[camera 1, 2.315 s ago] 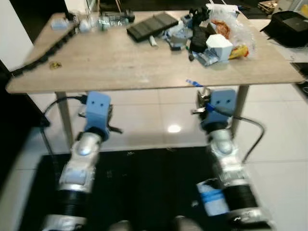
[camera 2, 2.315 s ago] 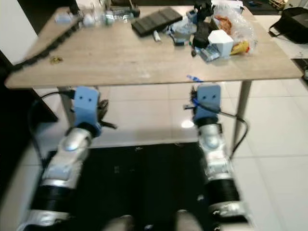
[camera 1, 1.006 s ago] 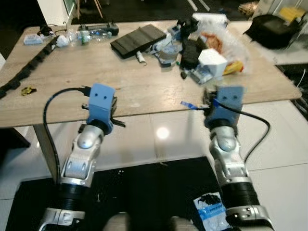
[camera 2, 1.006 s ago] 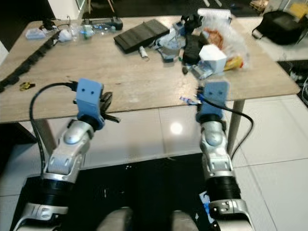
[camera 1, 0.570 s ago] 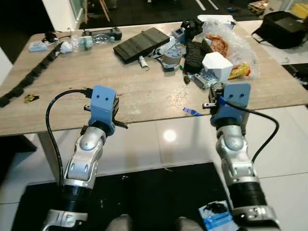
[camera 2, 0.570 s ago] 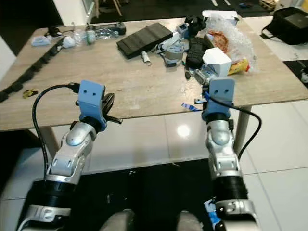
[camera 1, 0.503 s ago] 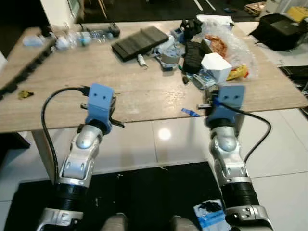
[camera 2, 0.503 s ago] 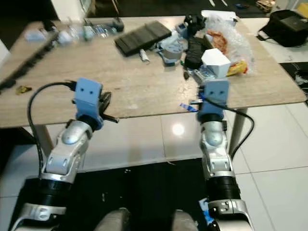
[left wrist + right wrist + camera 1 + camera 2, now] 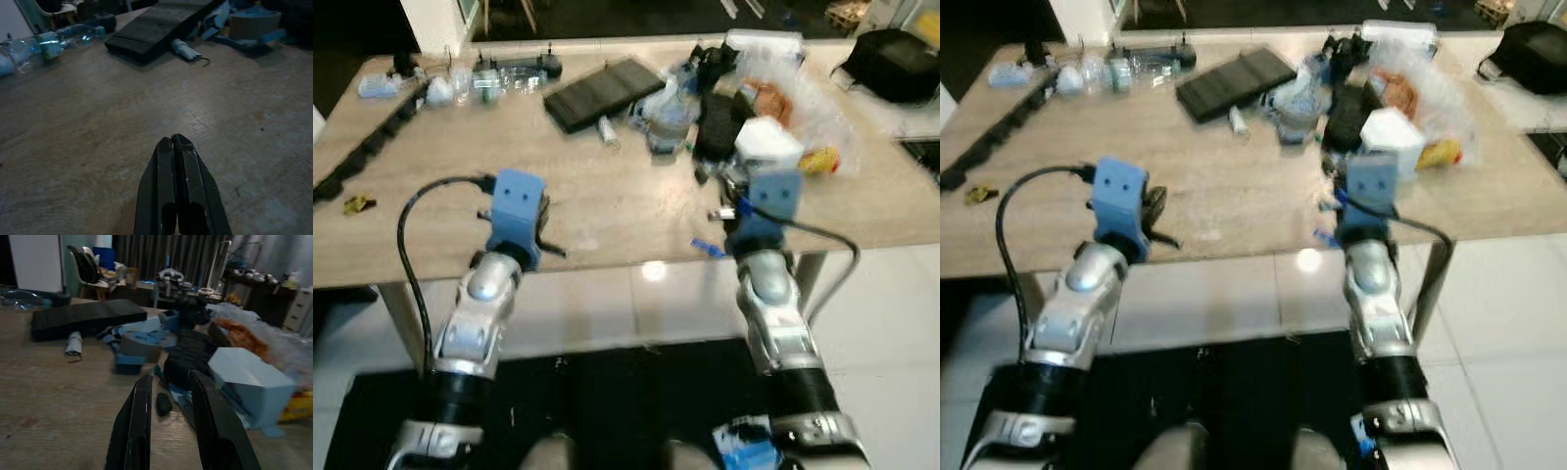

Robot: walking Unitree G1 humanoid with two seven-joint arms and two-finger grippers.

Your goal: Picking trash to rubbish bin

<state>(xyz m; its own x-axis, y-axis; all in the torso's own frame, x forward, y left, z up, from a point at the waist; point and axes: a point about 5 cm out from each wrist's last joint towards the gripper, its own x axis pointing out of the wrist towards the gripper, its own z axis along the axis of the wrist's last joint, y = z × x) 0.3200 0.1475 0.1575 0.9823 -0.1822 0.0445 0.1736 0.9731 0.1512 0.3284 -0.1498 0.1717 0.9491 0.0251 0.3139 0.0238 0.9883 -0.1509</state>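
Trash heaped at the far right of the tabletop (image 9: 460,186): white box (image 9: 247,377), clear plastic bag (image 9: 803,93), blue tape roll (image 9: 134,346), dark wrappers, a small dark scrap (image 9: 163,403) lying nearest. Right gripper (image 9: 168,382) raised over the tabletop just short of that heap, fingers narrowly parted and holding nothing, aimed at the dark scrap. Left gripper (image 9: 174,143) low over bare wood, fingers pressed together, empty.

Best done by settling on one loose piece, widening the fingers before descending, and keeping clear of the bag so nothing drags along.

Right wrist view gives the scrap and box edges close up; head views, though blurred, give the black slab (image 9: 602,91), plastic bottles (image 9: 480,83) and both arms' spacing.
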